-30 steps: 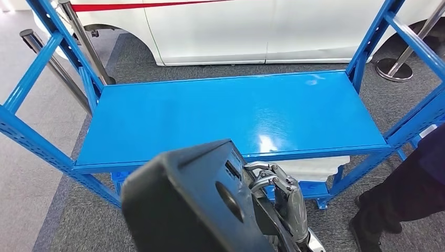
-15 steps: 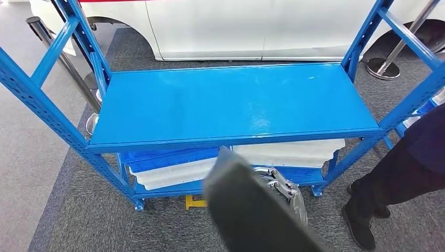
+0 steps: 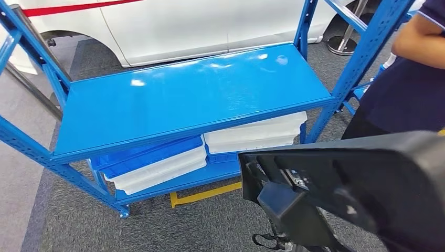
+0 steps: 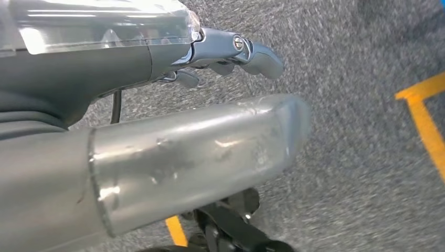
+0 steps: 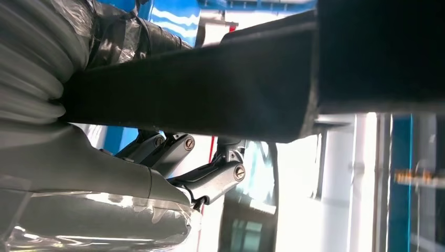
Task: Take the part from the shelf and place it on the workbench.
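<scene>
Beside the blue shelf, my right hand holds the black part with fingers curled under it, so I judge a level, steady carry to the worktop best.

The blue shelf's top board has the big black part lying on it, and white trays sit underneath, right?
Not quite. The top board of the blue shelf is bare; the head view shows the black part off the shelf, near the camera, and the right wrist view shows the right hand against it. The white trays underneath are right.
</scene>
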